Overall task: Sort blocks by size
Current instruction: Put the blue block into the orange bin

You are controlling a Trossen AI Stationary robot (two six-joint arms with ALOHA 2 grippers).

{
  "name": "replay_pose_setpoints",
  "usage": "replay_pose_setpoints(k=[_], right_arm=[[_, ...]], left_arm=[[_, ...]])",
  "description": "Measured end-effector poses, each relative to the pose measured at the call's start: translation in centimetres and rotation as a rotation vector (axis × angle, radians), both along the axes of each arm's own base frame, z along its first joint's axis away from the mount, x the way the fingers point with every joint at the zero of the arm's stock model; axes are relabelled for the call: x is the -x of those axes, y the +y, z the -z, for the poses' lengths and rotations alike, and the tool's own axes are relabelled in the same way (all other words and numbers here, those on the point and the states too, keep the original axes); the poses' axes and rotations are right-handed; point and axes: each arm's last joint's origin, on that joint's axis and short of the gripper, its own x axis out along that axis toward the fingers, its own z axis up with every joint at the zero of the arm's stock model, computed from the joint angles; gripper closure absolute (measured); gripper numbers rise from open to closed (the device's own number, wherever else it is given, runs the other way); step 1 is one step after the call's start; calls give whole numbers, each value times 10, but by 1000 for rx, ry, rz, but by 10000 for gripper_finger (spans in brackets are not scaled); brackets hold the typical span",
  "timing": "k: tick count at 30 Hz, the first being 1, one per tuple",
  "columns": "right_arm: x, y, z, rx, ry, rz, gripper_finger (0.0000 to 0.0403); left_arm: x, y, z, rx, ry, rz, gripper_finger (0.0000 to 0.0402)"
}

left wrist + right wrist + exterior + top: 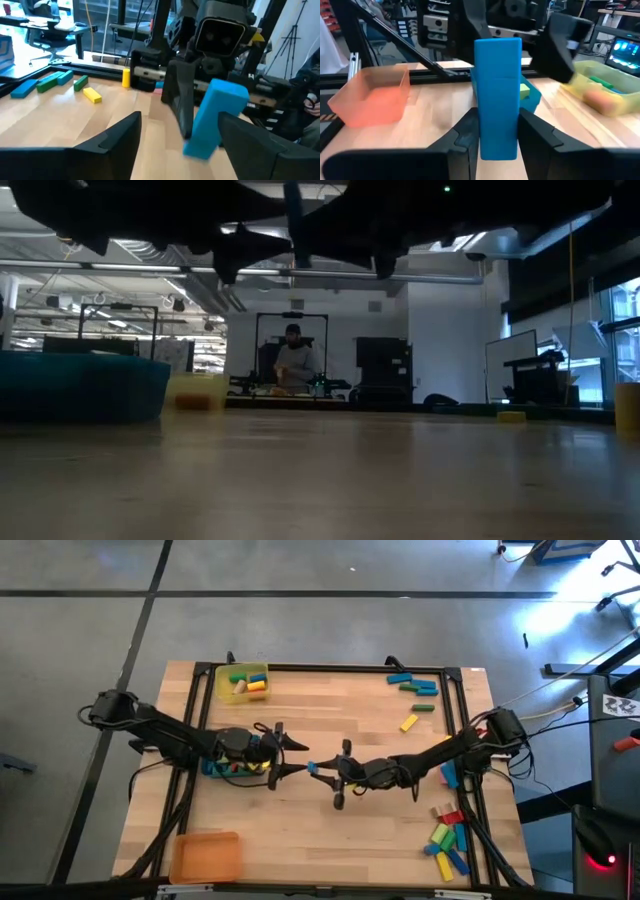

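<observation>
Right gripper (318, 768) clenched on a long blue block (497, 95), mid-table, held above the wood. Left gripper (278, 752) faces it, fingers spread apart, block tip just off one of them, not touching.

long blue block (497, 97) | upright, mid-table, pinched in right claw (495, 132); other blocks (447, 838) | scattered along table's right side

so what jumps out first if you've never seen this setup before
The two arms meet mid-table over a blue block: the right tool grips it upright, and the left tool waits spread open facing it. Next come the trays: a yellow tray at the far left corner with blocks in it, and an orange tray at the near left corner.
</observation>
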Motion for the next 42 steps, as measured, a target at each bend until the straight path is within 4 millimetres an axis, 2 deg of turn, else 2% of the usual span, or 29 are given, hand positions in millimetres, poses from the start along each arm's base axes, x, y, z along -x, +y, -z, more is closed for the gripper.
replay_pose_setpoints(k=[6, 22, 27, 34, 38, 42], right_arm=[[-1, 3, 0, 16, 9, -22, 297], [-2, 0, -4, 11, -18, 16, 297], [-8, 2, -9, 4, -35, -5, 297], [-19, 6, -3, 31, -20, -11, 297], [-21, 6, -6, 32, -26, -11, 297], [-21, 6, -5, 33, -19, -11, 297]], left_arm=[[-12, -9, -4, -53, 16, 61, 143], [-6, -13, -8, -78, 61, 82, 150], [-8, -9, -11, -68, 22, 56, 151], [-8, -10, -13, -61, 3, 87, 152], [-8, -11, -12, -59, 7, 100, 176], [-8, -11, -13, -57, -1, 114, 226]])
